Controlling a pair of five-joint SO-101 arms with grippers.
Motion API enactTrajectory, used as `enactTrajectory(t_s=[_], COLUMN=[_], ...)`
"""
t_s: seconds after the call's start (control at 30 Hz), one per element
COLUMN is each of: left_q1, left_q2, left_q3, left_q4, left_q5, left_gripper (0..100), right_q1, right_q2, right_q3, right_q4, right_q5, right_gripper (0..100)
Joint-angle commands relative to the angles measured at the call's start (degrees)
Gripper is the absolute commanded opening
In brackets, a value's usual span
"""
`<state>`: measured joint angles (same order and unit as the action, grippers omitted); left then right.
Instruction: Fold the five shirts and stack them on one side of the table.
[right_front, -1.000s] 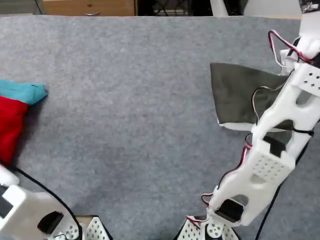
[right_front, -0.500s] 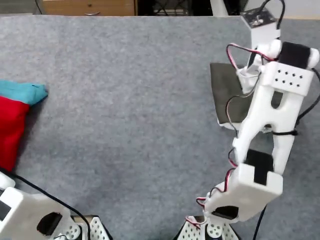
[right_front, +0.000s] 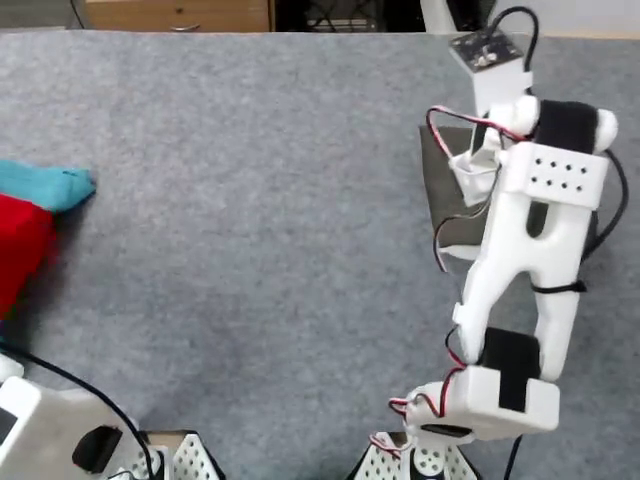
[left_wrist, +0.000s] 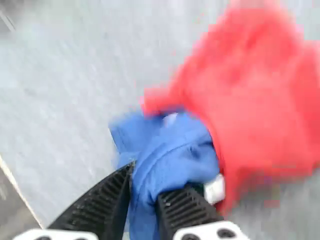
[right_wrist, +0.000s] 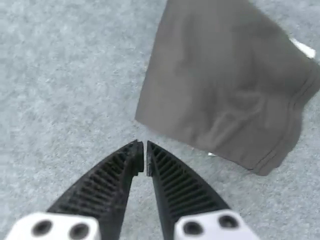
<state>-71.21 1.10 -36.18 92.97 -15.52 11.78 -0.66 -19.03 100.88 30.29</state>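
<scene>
A folded dark grey shirt (right_front: 446, 192) lies on the right side of the grey mat, partly covered by my right arm (right_front: 530, 230). In the right wrist view my right gripper (right_wrist: 145, 148) is shut on nothing and hovers over the mat just short of the dark grey shirt's (right_wrist: 225, 85) near edge. At the mat's left edge lie a teal shirt (right_front: 45, 185) and a red shirt (right_front: 20, 250). My left gripper (left_wrist: 145, 175) is shut on a bunched blue shirt (left_wrist: 172, 155), pressed against the red shirt (left_wrist: 250, 90).
The grey mat (right_front: 250, 220) has wide free room through its middle. A wooden cabinet (right_front: 180, 14) stands behind the far edge. Both arm bases (right_front: 420, 462) sit at the near edge, and a black cable (right_front: 70, 375) runs across the near left corner.
My right arm has swung from the right edge inward and now stands over the dark grey shirt. The red shirt still lies at the left edge.
</scene>
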Motion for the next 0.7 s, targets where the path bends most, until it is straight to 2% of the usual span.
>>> enactTrajectory(t_s=[0.0,0.13,0.27,0.47,0.67], left_q1=[1.1,5.1,15.0,37.1,43.5], left_q2=[-3.0,-3.0,-3.0,-6.1,-5.0], left_q3=[-23.1,-43.7,-60.4,-53.5,-27.4], left_q4=[0.8,0.8,2.1,8.1,7.8], left_q5=[1.7,7.1,9.4,9.3,9.4], left_gripper=[3,3,3,3,3], right_q1=[-1.8,-2.9,-3.2,-3.2,-3.1], right_q2=[-4.1,-6.1,-6.5,-6.3,-6.5], right_q3=[2.3,4.2,4.1,4.1,4.1], right_q4=[-0.1,-0.1,-0.1,-0.1,-0.1], right_q5=[0.2,0.2,-3.3,-4.7,-4.7], right_gripper=[2.1,1.9,1.9,2.0,2.1])
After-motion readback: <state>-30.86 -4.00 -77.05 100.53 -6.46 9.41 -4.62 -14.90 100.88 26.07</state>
